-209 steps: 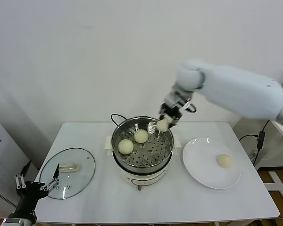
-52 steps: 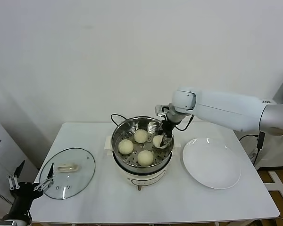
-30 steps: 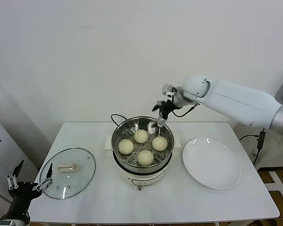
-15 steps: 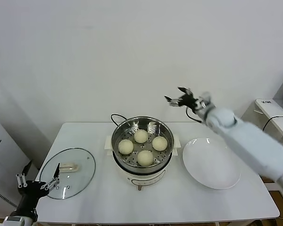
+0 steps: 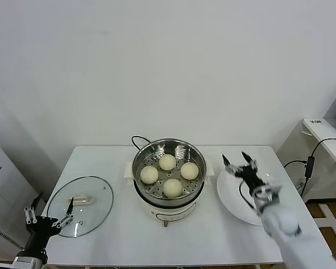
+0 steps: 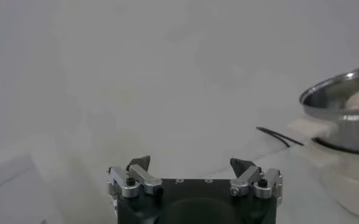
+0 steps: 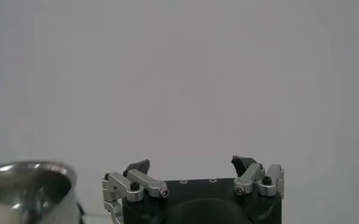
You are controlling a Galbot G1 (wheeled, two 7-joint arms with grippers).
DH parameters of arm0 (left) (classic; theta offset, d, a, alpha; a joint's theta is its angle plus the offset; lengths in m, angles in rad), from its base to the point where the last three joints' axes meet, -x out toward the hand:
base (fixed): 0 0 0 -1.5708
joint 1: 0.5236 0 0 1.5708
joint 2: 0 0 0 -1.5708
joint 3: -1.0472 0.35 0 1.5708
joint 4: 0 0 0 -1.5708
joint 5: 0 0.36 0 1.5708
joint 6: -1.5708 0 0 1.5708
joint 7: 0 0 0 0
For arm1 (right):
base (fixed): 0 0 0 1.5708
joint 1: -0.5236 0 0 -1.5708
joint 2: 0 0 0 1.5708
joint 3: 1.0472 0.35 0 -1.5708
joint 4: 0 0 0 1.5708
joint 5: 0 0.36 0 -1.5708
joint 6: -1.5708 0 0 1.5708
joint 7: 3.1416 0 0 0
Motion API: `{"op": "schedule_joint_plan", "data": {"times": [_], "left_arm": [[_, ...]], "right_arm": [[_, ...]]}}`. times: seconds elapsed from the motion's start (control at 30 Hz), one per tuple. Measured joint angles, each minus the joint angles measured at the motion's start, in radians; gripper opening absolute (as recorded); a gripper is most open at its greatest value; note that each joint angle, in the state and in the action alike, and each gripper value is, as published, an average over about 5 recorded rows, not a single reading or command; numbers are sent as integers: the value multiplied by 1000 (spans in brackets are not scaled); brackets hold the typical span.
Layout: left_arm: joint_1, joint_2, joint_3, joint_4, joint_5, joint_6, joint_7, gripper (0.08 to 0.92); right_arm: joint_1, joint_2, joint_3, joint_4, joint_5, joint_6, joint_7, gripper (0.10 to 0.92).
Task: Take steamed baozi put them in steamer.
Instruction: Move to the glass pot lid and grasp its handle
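Observation:
The steamer (image 5: 139,158) stands mid-table, a shiny perforated basket on a white cooker base. Several cream-white baozi lie inside it, among them those at the left (image 5: 149,174), the back (image 5: 167,162) and the right (image 5: 189,170). My right gripper (image 5: 238,159) hangs open and empty to the right of the steamer, above the white plate (image 5: 232,196). My left gripper (image 5: 47,217) is parked open at the table's front-left corner, beside the glass lid. In the left wrist view, the left gripper (image 6: 191,163) faces the wall, with the steamer (image 6: 341,100) at the right edge. The right wrist view shows the right gripper (image 7: 191,164) with the steamer's rim (image 7: 27,172) beside it.
A round glass lid (image 5: 95,210) with a pale handle (image 5: 81,199) lies flat at the table's left. The white plate at the right holds nothing. A black cord (image 5: 137,140) loops behind the steamer. The wall is close behind the table.
My right arm has drawn away from above the steamer, swinging right and down to hang over the plate, now open and empty. The left gripper has barely shifted.

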Motion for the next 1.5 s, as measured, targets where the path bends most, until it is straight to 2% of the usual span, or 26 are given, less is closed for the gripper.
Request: {"op": "schedule_joint_plan", "data": {"times": [0.23, 0.43, 0.6, 0.93, 1.5], "left_arm": [[-2, 35, -41, 103, 213, -197, -47, 823], [-25, 82, -52, 224, 503, -369, -168, 823], [-73, 106, -38, 325, 748, -446, -272, 823], [-198, 139, 30, 495, 1054, -474, -375, 823], [-369, 186, 74, 676, 1193, -384, -404, 823]], "right_arm": [[-300, 122, 186, 158, -63, -1, 4, 823], [-458, 205, 271, 243, -99, -1, 1, 823], [-536, 244, 322, 293, -119, -4, -1, 823], [-647, 300, 399, 352, -147, 9, -26, 823], [-735, 348, 456, 384, -171, 39, -55, 823]]}}
